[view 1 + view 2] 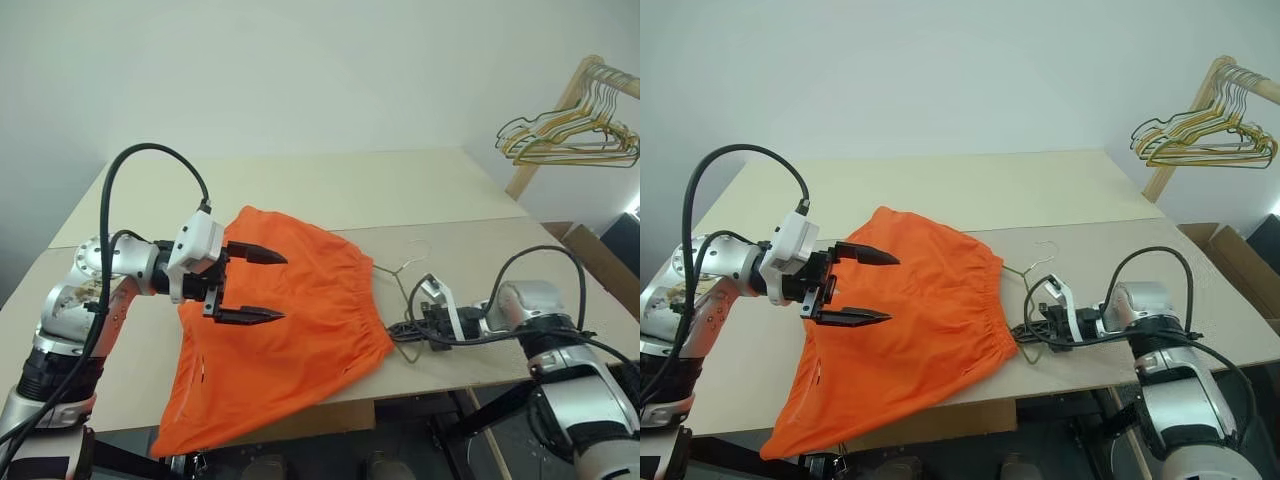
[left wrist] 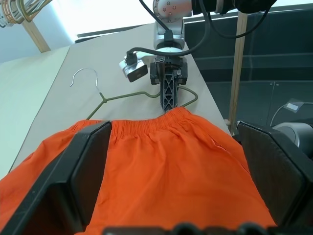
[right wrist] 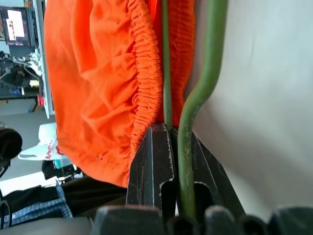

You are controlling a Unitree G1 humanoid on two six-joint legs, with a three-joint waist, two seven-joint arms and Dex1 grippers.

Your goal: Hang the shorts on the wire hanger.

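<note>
Head views: the shorts (image 1: 285, 320) lie flat on the table (image 1: 330, 185), waistband toward the right, legs hanging over the near edge. The left gripper (image 1: 250, 286) hovers above their left part, jaws wide apart, holding nothing. The wire hanger (image 1: 400, 272) lies on the table just right of the waistband, hook pointing far. The right gripper (image 1: 1032, 334) sits low at the hanger's near corner, fingers together.

Left wrist view: orange cloth spreads between the two open fingers (image 2: 85, 171). Beyond the waistband, the hanger's hook and shoulder lie bare on the table, and the right gripper's closed tip meets the wire at the waistband edge.

Right wrist view: jaws clamped on the green-looking wire, which runs out from between the fingers (image 3: 154, 166) and bends to the side. One run of wire passes along the gathered waistband, already inside the opening.

Progress, judged: hanger secured, shorts laid out. One end of the hanger is inside the waistband; threading the other end and lifting remain to be done.
</note>
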